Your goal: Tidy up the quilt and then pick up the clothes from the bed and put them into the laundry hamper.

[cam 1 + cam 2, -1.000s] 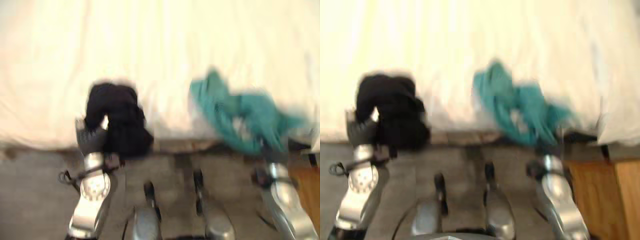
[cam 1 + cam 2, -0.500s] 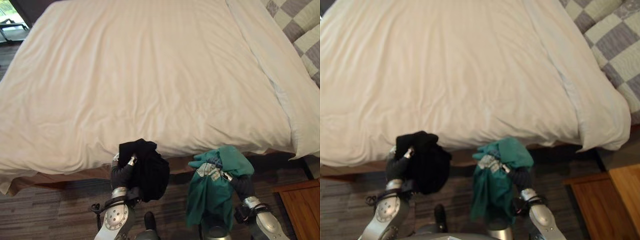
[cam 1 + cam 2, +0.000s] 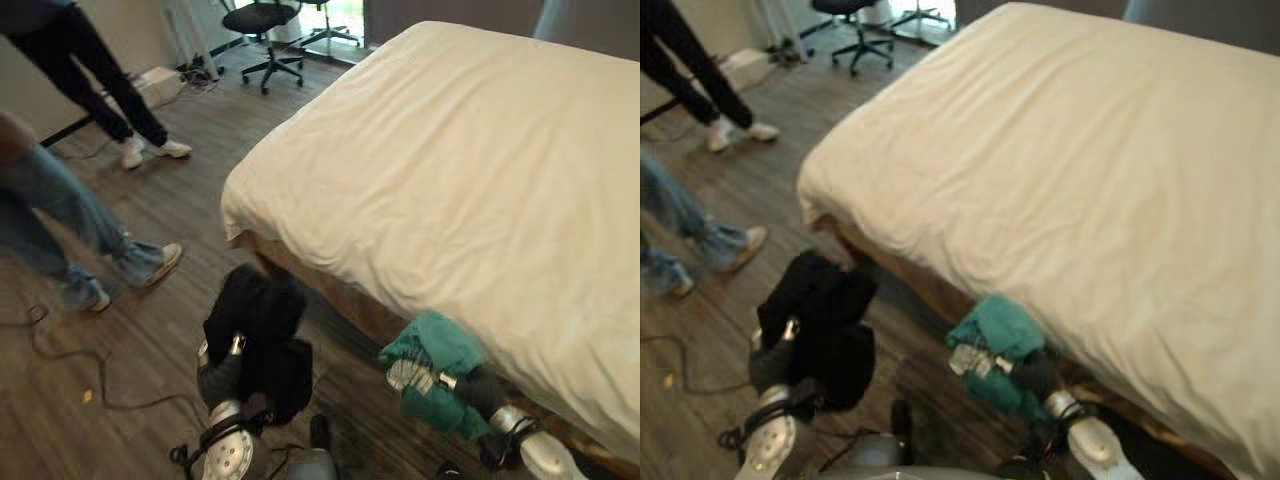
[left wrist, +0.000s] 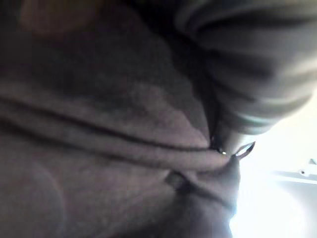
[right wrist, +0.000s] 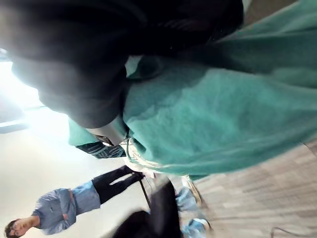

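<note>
The left robot hand (image 3: 225, 352) sits at about 7 o'clock in the left eye view, its fingers curled into a black garment (image 3: 258, 340) that bunches over the hand and hangs down beside the wrist; the left wrist view shows folds of that dark cloth pressed close against the camera. The right robot hand (image 3: 432, 378) comes in at about 5 o'clock and is closed on a teal garment (image 3: 437, 352), which is wadded over the fingers and droops below them (the right wrist view shows the teal cloth (image 5: 223, 109) draped right beside a silver finger). Both bundles are held off the bed (image 3: 470, 180), above the dark wood floor (image 3: 130, 300), the black one near the bed's corner and the teal one just beside its near edge. The cream quilt (image 3: 1090, 170) lies spread flat over the bed with only soft wrinkles, running from the centre toward 2 o'clock. At 9 o'clock a person in blue jeans (image 3: 60, 220) and pale shoes stands on the floor, and at 11 o'clock another person in black trousers (image 3: 95, 75) stands well apart from the bed. An office chair (image 3: 262, 25) stands at 12 o'clock.
</note>
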You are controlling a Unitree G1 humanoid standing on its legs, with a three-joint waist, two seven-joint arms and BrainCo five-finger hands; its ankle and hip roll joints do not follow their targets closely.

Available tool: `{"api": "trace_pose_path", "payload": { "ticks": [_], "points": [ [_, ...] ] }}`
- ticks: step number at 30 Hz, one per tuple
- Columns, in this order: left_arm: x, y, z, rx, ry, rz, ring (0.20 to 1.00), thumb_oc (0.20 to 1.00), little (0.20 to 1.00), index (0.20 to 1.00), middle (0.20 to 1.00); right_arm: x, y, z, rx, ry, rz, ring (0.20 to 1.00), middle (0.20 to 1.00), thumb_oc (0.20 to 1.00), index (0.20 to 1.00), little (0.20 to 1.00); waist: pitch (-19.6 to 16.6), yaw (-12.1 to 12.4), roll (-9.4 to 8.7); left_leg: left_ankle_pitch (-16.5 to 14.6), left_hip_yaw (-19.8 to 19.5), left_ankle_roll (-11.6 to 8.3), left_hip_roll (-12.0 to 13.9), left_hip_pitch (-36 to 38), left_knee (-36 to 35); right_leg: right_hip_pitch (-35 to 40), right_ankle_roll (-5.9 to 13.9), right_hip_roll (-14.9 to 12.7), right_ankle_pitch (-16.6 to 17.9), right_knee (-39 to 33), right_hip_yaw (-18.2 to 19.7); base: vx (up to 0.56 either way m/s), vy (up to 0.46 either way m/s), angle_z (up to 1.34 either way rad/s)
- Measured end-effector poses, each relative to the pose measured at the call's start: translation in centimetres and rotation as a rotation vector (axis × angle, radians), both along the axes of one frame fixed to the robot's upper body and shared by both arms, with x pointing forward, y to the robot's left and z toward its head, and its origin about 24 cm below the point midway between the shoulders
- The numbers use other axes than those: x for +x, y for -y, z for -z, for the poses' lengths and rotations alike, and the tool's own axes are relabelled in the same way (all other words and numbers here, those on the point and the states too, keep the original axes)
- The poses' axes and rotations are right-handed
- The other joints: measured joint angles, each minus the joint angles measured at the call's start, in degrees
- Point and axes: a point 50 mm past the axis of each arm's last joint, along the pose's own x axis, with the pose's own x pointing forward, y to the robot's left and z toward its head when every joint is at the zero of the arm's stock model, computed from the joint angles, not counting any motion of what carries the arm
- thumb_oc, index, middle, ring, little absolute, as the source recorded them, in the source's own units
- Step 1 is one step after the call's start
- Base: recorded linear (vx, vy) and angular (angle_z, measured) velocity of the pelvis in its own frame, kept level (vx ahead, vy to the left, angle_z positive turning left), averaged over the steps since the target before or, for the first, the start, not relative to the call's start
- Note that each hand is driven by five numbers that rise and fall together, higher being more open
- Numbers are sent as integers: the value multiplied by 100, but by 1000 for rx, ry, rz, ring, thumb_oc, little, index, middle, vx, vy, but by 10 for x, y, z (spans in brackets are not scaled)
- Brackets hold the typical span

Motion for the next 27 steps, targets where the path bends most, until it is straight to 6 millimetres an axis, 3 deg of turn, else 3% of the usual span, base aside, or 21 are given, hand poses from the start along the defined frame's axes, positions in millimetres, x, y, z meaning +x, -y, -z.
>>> {"api": "trace_pose_path", "payload": {
  "ticks": [1,2,3,4,5,6,7,8,10,11,12,14,15,16,17,18,22,27],
  "points": [
    [8,4,1,3,13,44,200,200,200,200,200,-9,5,3,10,-14,52,200,200,200,200,200,-9,-16,-5,127,-46,-27,-186,-85,34,190,50,-111,-32,71,-315,-293,718,283],
    [23,16,-4,-44,82,98,200,200,200,200,200,-15,-3,15,-12,-72,17,200,200,200,200,200,-61,-55,-16,-199,-1,101,-383,-199,-86,550,40,-255,-60,371,-928,-86,511,311],
    [28,12,-9,-34,116,108,200,200,200,200,200,-8,-15,20,-6,-79,-26,200,200,200,200,200,-106,54,-317,-442,397,235,-490,-318,191,535,-125,-584,-126,421,-1019,-49,496,287],
    [31,4,-11,-12,131,111,200,200,200,200,200,9,-29,13,20,-21,-59,200,200,200,200,200,-119,366,-515,-740,640,590,-524,-631,1316,479,-196,-920,-273,577,-951,-12,352,114],
    [30,0,-8,-16,115,101,200,200,200,200,200,16,-33,7,28,16,-64,200,200,200,200,200,-147,508,-405,-879,582,516,-475,-639,1563,544,-204,-859,-263,649,-959,3,262,92],
    [30,-2,-7,-15,104,98,200,200,200,200,200,22,-32,5,27,47,-46,200,200,200,200,200,-191,461,-304,-980,249,452,-577,-499,1346,604,-223,-935,-249,815,-1014,52,208,113],
    [32,-8,-8,-15,97,89,200,200,200,200,200,30,-36,9,38,45,-3,200,200,200,200,200,-196,542,-322,-862,27,596,-774,-371,1156,595,-334,-1134,-94,1278,-952,80,116,124],
    [32,-9,-9,-7,101,102,200,200,200,200,200,32,-38,10,37,48,23,200,200,200,200,200,-197,564,-313,-861,-295,700,-847,-305,989,512,-369,-1114,-249,1574,-737,83,122,158],
    [42,-11,-11,17,114,147,200,200,200,200,200,27,-39,13,31,42,65,200,200,200,200,200,-177,481,-254,-480,-1022,767,-894,-159,514,243,-358,-414,-756,1488,114,69,58,183],
    [49,-11,-7,32,101,184,200,200,200,200,200,21,-33,16,17,33,97,200,200,200,200,200,-179,249,-231,-362,-1505,820,-936,-142,270,-26,-337,47,-879,1296,708,75,35,199],
    [49,-11,-4,44,89,211,200,200,200,200,200,18,-29,20,10,23,109,200,200,200,200,200,-201,135,-333,-334,-1541,811,-994,-75,66,-435,-280,275,-930,1248,1315,63,41,177],
    [38,-13,6,53,35,221,200,200,200,200,200,14,-22,24,-3,11,142,200,200,200,200,200,-201,-70,-403,-320,-1428,831,-1042,60,-102,-1045,-294,492,-934,1150,1972,77,12,91],
    [33,-12,10,47,18,228,200,200,200,200,200,11,-17,25,-6,11,156,200,200,200,200,200,-204,-164,-406,-334,-1378,844,-1058,61,-104,-1330,-302,579,-922,1152,2117,141,-51,104],
    [28,-7,14,36,1,247,200,200,200,200,200,5,-9,26,-11,4,187,200,200,200,200,200,-212,-295,-413,-339,-1619,851,-1123,109,-105,-1651,-312,818,-893,1106,2639,134,-77,106],
    [26,-3,15,27,-3,256,200,200,200,200,200,2,-4,27,-14,-4,207,200,200,200,200,200,-231,-397,-447,-339,-1695,851,-1149,135,-107,-1699,-356,875,-844,1107,2746,103,-75,104],
    [19,5,12,8,9,287,200,200,200,200,200,11,1,21,13,22,232,200,200,200,200,200,-378,-320,-563,-601,-1525,414,-848,327,-106,-955,-711,1180,379,-468,2500,55,-45,60],
    [14,37,55,-223,-211,431,200,200,200,200,200,7,10,42,97,-191,208,200,200,200,200,200,-509,-330,-368,-604,-1542,421,-882,201,-106,-1034,-735,1114,362,-470,2350,48,-22,14],
    [-4,64,69,-291,-305,529,200,200,200,200,200,-2,13,52,103,-269,242,200,200,200,200,200,-531,-404,-285,-576,-1664,420,-870,150,-74,-1054,-781,1138,366,-477,2248,79,-12,11]
  ]
}}
